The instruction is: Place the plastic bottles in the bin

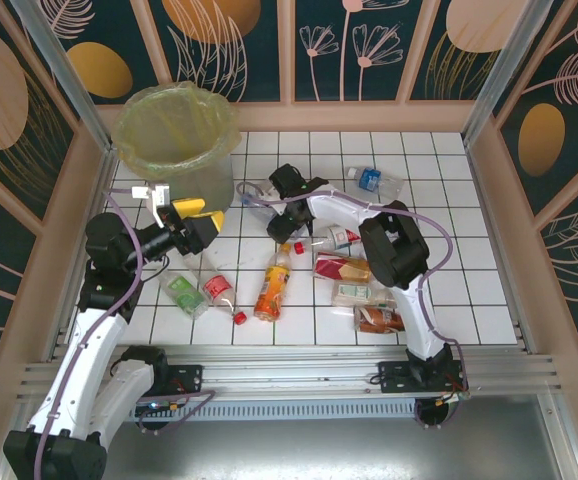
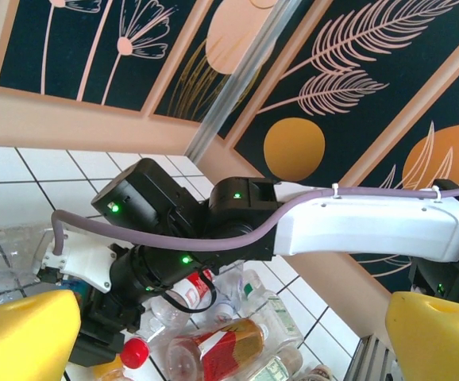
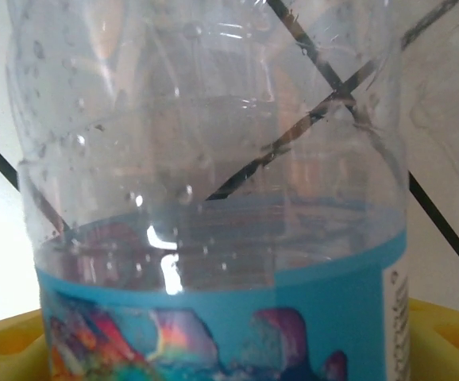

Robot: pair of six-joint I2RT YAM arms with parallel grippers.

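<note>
Task barely begun, by the look of it. Nine or so plastic bottles lay scattered on the white-tiled bench (image 1: 469,300), none in the air over the bin (image 1: 174,140). The bin stood at the upper left of the top view. Through its yellow-green liner I could not tell whether any bottle lay inside.

Bottles noted on the bench:
- Lower middle: a green-label bottle (image 1: 182,292), a small red-label bottle (image 1: 218,288) and an orange bottle (image 1: 272,285).
- Right of centre: a cluster with a red-and-white-label bottle (image 1: 341,238) at its top.
- Upper right: a white-capped bottle (image 1: 374,180) lying apart from the rest.
- Left of the orange bottle: the small red-label bottle's red cap (image 1: 239,318).

Right claw (image 1: 281,222) reached to the upper middle, just right of the bin. In its wrist view a blue-label bottle (image 3: 214,198) stood between its yellow fingers (image 3: 7,341). Could not tell whether they were clamped on it or merely flanking it.

Left claw (image 2: 229,349) hung beside the bin with its jaws wide apart and nothing between them.

Judged remaining: essentially every visible bottle, starting with the blue-label one.

Writing:
- Blue label carried a multicoloured picture and fine print at its right edge, too small to read.
- Left wrist view showed a red label (image 2: 198,290) with white lettering, not legible.
- No brand made out anywhere.
</note>
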